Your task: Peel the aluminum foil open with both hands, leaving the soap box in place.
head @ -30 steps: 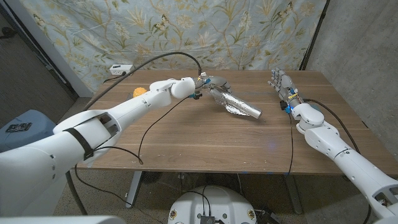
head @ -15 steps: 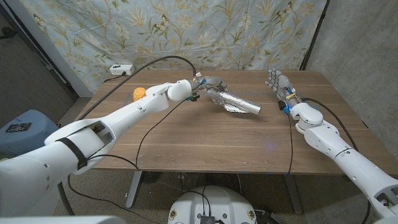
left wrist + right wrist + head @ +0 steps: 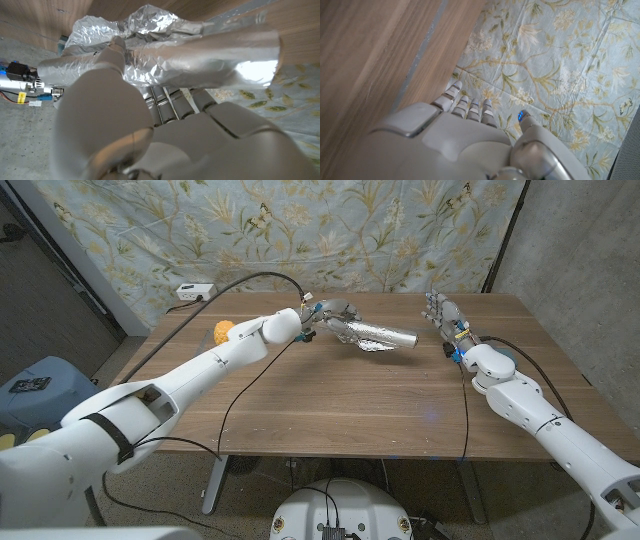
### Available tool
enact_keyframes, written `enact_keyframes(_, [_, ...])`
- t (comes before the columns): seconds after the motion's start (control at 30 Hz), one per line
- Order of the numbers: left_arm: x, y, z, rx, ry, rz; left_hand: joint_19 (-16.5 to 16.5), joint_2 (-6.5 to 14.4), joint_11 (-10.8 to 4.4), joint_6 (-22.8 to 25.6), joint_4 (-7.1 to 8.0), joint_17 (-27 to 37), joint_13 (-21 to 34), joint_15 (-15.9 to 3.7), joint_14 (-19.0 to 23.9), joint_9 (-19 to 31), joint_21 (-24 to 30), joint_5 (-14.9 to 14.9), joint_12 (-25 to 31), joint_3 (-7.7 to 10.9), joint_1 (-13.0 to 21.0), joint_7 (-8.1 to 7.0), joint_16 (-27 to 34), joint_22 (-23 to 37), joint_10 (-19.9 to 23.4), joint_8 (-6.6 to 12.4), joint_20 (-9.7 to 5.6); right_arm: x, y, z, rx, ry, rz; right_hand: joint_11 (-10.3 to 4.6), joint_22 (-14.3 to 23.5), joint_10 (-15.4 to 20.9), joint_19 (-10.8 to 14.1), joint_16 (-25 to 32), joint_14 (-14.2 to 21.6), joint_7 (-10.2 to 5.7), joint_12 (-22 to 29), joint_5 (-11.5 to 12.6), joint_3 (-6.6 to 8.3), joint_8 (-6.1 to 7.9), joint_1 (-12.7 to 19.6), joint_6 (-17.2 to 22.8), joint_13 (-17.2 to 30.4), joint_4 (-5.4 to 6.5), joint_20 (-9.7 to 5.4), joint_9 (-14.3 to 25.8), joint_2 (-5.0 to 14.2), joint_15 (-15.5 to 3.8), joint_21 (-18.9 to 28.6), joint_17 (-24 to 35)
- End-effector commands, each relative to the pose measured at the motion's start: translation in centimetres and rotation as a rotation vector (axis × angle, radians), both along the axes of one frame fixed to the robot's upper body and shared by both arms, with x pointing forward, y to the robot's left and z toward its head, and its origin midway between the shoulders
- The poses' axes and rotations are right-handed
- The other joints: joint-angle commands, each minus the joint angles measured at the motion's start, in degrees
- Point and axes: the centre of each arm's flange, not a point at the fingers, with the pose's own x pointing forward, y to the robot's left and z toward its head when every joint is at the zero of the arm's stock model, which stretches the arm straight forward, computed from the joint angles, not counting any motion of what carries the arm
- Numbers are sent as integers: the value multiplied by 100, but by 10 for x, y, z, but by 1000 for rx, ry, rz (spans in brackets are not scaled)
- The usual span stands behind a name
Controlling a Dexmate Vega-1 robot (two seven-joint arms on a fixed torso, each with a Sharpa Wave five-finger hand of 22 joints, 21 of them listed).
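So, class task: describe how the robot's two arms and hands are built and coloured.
Both arms have smooth white rounded shells with grey joints. The left arm bears a black band and a trailing black cable. The left hand and right hand are grey, metallic; the right wrist carries blue and yellow fittings.

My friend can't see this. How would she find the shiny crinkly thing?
Look at the wooden table, toward its far side near the flowery curtain. The left robot hand grips one end of the foil-wrapped package. It is the one silver, wrinkled thing; the ball nearby is orange.
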Motion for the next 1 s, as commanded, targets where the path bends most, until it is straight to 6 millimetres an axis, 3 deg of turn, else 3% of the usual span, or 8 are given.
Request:
enact_keyframes(0.03, [1, 18, 1, -127, 46, 13, 7, 223, -362, 243, 44, 32, 158, 12, 48, 192, 35, 32, 308, 15, 120, -146, -4, 27, 553, 923, 7, 1, 8, 5, -25, 2, 0, -8, 10, -45, -4, 47, -42, 4, 9, -8, 51, 12, 77, -2, 25, -12, -428, 28, 83, -93, 38, 32])
enact_keyframes(0.5, [-2, 25, -14, -321, 142, 12, -7, 249, -335, 247, 52, 39, 178, 53, 72, 193, 38, 66, 288, 25, 121, -95, -32, 29, 558, 966, 36, -2, 5, 6, -47, 16, 1, -2, 10, -60, -7, 47, -45, 17, 3, -13, 62, 13, 80, 3, 25, -16, -431, 28, 88, -94, 37, 34])
enact_keyframes(1.0, [-5, 33, -20, -410, 194, 18, -20, 252, -288, 253, 44, 54, 167, 87, 102, 189, 42, 99, 271, 22, 129, -69, -47, 32, 607, 1001, 62, -2, 10, 2, -68, 28, 13, -10, 10, -56, -8, 46, -47, 19, 5, -17, 70, 14, 84, 7, 25, -21, -432, 28, 88, -96, 37, 34])
